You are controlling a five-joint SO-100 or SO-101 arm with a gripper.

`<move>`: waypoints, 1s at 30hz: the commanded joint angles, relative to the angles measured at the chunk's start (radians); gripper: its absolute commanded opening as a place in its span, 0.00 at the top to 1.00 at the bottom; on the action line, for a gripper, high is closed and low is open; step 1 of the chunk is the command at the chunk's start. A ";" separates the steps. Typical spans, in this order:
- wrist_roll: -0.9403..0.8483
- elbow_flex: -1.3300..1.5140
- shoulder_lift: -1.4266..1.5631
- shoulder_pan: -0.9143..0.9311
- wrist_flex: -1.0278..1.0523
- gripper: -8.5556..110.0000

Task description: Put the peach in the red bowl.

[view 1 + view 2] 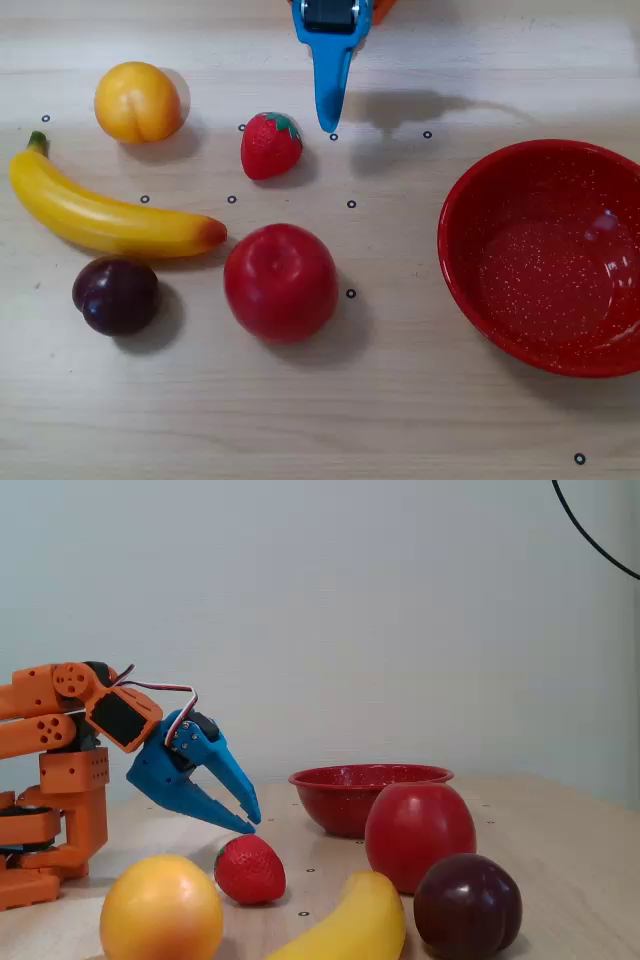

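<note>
Starting from the red bowl point(545, 255), the largest thing on the table and empty, we place everything against it; in the overhead view it fills the right side, and the peach point(137, 101) lies well apart from it at the far upper left; the banana point(105, 215) curves just below the peach, the red apple point(280, 281) sits between banana and bowl, the plum point(116, 294) rests beside the banana's lower edge, and the strawberry point(270, 145) stands above the apple.

We see the gripper point(245, 818) hovering in the fixed view with its blue tips just above and near the strawberry, its two fingers a little parted and pinching nothing.

We judge the step in hand to be the reach for the peach; to do it well we would swing away from the bowl, clear the strawberry, spread the fingers wider than the round fruit, and close across its middle so it cannot roll; then lift high enough to pass the apple.

We find no brand, label or writing we can read; only small ring marks dot the table point(400, 420).
</note>
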 commanded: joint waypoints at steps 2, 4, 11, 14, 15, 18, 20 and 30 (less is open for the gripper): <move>0.017 0.008 0.017 0.008 -0.003 0.93; 0.017 0.008 0.017 0.008 -0.003 0.93; 0.017 0.008 0.017 0.008 -0.003 0.93; 0.017 0.008 0.017 0.008 -0.003 0.93; 0.017 0.008 0.017 0.008 -0.003 0.93; 0.017 0.008 0.015 0.008 -0.003 0.93; 0.029 0.000 -0.003 0.008 0.002 0.93; 0.034 -0.295 -0.373 0.008 -0.037 0.93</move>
